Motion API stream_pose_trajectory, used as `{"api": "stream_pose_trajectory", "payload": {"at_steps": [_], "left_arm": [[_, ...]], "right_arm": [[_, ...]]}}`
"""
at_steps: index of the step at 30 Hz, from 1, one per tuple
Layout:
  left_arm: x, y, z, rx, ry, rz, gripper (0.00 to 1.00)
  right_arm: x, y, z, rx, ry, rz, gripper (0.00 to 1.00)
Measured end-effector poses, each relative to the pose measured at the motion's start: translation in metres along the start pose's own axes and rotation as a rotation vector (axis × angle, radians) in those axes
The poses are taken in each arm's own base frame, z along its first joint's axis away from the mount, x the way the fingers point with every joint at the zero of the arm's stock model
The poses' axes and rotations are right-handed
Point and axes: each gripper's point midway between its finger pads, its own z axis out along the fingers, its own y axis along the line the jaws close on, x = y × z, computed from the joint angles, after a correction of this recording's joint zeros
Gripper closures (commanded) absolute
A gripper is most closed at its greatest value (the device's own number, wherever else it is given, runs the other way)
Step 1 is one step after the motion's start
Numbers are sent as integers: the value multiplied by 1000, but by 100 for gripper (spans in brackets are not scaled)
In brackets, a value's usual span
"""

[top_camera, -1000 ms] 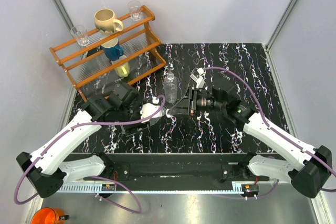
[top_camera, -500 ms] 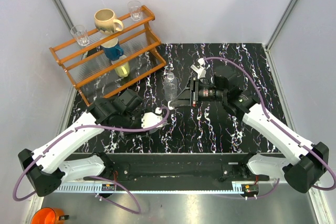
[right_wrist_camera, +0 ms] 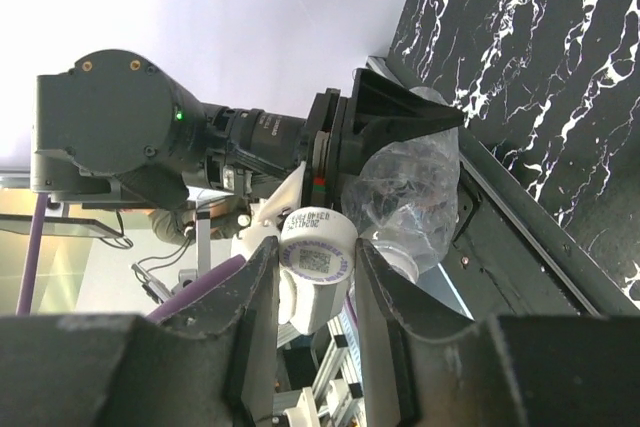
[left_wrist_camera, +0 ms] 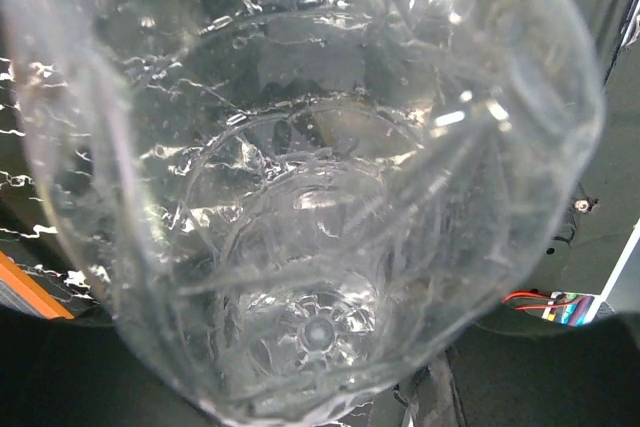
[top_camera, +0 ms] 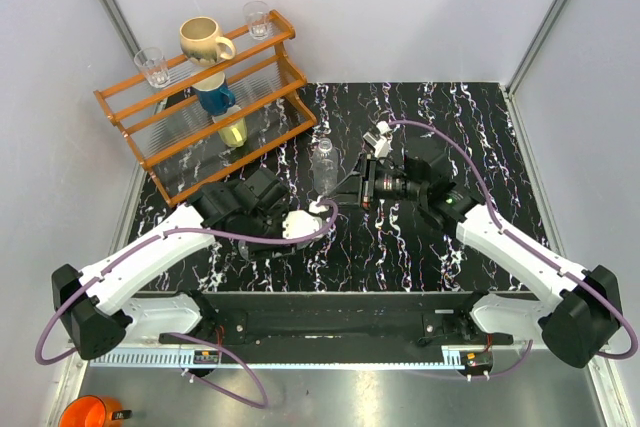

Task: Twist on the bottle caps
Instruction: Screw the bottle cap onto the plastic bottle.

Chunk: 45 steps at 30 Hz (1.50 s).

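My left gripper (top_camera: 303, 221) is shut on a clear ribbed bottle (left_wrist_camera: 320, 177) that fills the left wrist view and hides the fingers there. The right wrist view shows that same bottle (right_wrist_camera: 412, 190) lying sideways, with its open neck pointing at my right gripper (right_wrist_camera: 316, 265). That gripper is shut on a white bottle cap (right_wrist_camera: 316, 251) with a printed code, close beside the neck and not on it. From above, the right gripper (top_camera: 340, 197) meets the left one at mid table. A second clear bottle (top_camera: 323, 164) stands upright just behind them.
A wooden rack (top_camera: 205, 107) at the back left carries two drinking glasses (top_camera: 152, 66), a cream mug (top_camera: 204, 41), a blue mug (top_camera: 214, 97) and a yellow cup. An orange cup (top_camera: 88, 413) sits off the table at the near left.
The left arm has carried its bottle to the right. The right gripper with the cap has moved a little away from the near edge. Both grips are unchanged.
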Motion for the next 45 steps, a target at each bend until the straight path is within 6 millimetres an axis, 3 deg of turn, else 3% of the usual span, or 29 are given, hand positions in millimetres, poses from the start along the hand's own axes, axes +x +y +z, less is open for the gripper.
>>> {"api": "stream_pose_trajectory", "payload": {"at_steps": [11, 22, 31, 45], "left_arm": [[-2, 7, -2, -38, 4, -5, 92], [-4, 10, -5, -61, -14, -19, 92], [-3, 10, -8, -68, -17, -21, 92], [1, 5, -8, -48, -5, -22, 92]], "right_arm": [[10, -10, 3, -16, 0, 41, 92], [19, -3, -10, -8, -11, 16, 93], [33, -45, -19, 183, 32, -23, 93], [20, -40, -21, 252, 43, -133, 94]]}}
